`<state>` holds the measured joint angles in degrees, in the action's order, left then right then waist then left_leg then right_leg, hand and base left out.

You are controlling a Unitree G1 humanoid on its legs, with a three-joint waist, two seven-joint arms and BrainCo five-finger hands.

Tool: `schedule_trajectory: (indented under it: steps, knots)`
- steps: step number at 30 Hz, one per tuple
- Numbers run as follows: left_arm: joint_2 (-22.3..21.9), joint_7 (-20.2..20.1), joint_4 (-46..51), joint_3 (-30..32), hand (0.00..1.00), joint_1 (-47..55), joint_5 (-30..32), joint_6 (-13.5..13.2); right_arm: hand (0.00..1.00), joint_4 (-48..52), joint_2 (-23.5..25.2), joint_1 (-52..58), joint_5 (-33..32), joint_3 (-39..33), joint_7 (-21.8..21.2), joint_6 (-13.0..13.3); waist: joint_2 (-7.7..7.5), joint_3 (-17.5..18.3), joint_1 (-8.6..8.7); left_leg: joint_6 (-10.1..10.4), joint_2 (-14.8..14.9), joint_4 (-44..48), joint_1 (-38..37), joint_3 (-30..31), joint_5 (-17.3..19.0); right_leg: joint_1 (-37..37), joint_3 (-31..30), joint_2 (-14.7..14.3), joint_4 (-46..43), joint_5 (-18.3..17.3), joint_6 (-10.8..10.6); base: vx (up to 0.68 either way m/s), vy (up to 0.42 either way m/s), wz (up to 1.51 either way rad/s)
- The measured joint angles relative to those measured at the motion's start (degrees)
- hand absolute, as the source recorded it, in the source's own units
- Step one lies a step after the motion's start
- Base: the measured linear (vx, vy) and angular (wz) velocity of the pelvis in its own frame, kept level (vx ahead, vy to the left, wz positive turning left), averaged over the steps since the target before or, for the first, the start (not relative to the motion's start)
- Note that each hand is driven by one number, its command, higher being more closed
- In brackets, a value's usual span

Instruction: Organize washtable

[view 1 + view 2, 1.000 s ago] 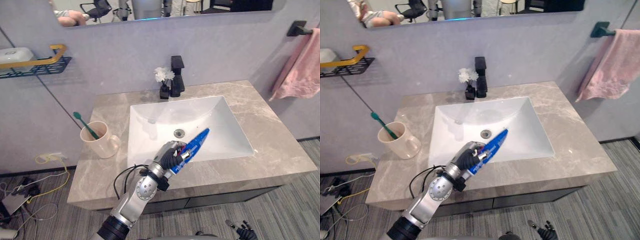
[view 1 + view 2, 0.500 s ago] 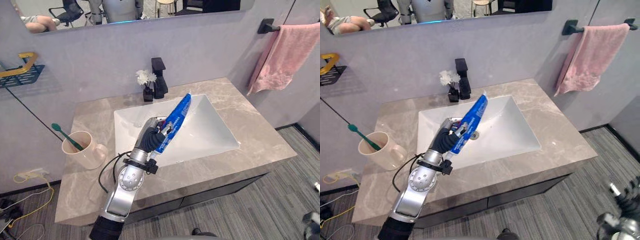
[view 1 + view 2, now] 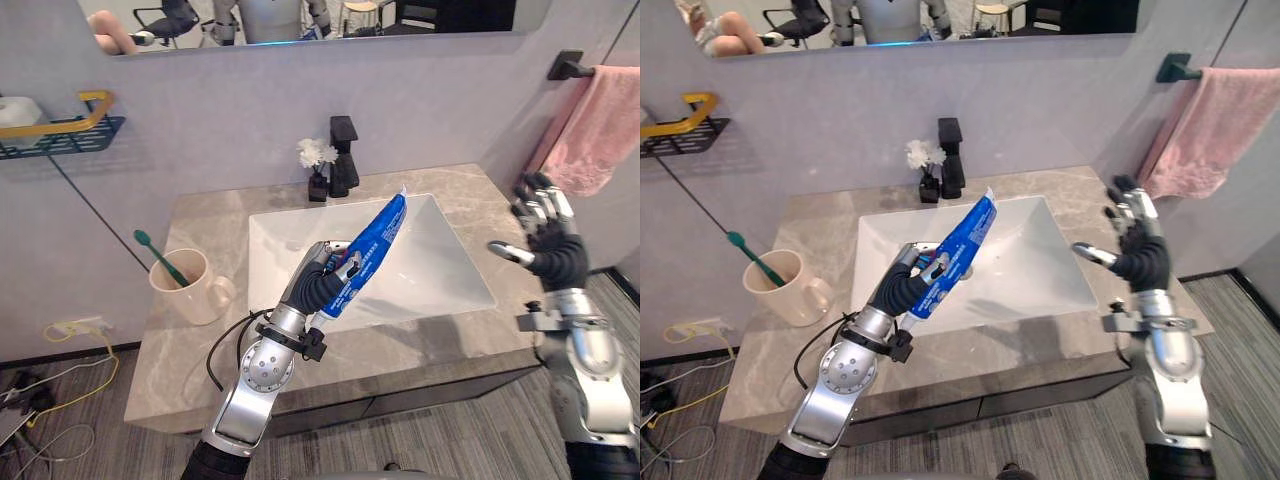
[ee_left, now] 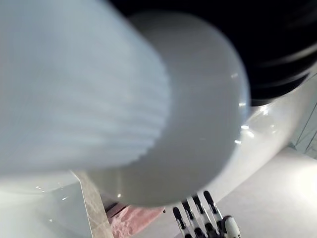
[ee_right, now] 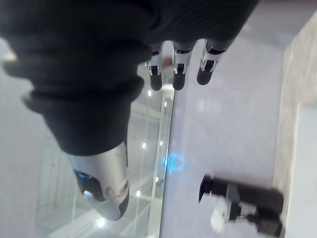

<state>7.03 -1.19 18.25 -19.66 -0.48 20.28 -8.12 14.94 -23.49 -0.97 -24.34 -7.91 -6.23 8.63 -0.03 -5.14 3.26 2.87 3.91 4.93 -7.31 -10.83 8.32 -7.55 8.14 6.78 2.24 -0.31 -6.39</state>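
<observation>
**Desk:** What takes up most of the picture?

**Photographer:** A grey marble washtable (image 3: pixel 215 215) runs left to right below a wall mirror (image 3: pixel 400 15), with a white rectangular sink (image 3: pixel 440 270) sunk in its middle. A pink towel (image 3: pixel 595 130) hangs from a black bar on the far right wall, and a dark wire shelf (image 3: pixel 60 135) with a yellow rail sits on the far left wall.

**Desk:** And on the counter?

**Photographer:** A beige mug (image 3: pixel 190 290) stands left of the sink with a green toothbrush (image 3: pixel 160 257) leaning in it. A black faucet (image 3: pixel 343 155) stands at the sink's far edge, and a small dark vase of white flowers (image 3: pixel 318 155) is just beside it on the left.

**Desk:** The hands?

**Photographer:** The left hand (image 3: pixel 315 285) is clenched round the lower end of a blue toothpaste tube (image 3: pixel 370 245) — held in the air over the sink's near left part, tilted, with its flat end up and toward the far right. The right hand (image 3: pixel 545 235) is raised over the counter's right end, near the towel — fingers straight and spread, grasping nothing.
</observation>
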Motion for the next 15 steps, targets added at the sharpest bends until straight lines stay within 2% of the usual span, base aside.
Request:
schedule_trajectory:
  steps: [3,15]
  knots:
    - [0.0,0.0,0.0,-1.4,1.0,0.0,0.0,0.0,0.0,0.0,0.3,-1.9,-1.4,4.1,-0.3,-0.1,-0.01,0.0,-1.1,-0.3,-0.2,0.0,0.2,0.5,-0.2,-0.2,0.6,0.5,0.0,0.0,0.0,-0.03,-0.009,0.15]
    - [0.0,1.8,-0.3,-3.4,1.0,0.0,0.0,0.0,0.0,-1.1,5.6,-5.9,-7.7,15.0,-0.2,-1.4,-0.4,0.3,-1.28,-1.6,-2.2,-1.2,0.9,2.8,-2.2,-0.2,3.0,2.4,-0.1,0.7,-0.8,-0.05,0.004,0.11]
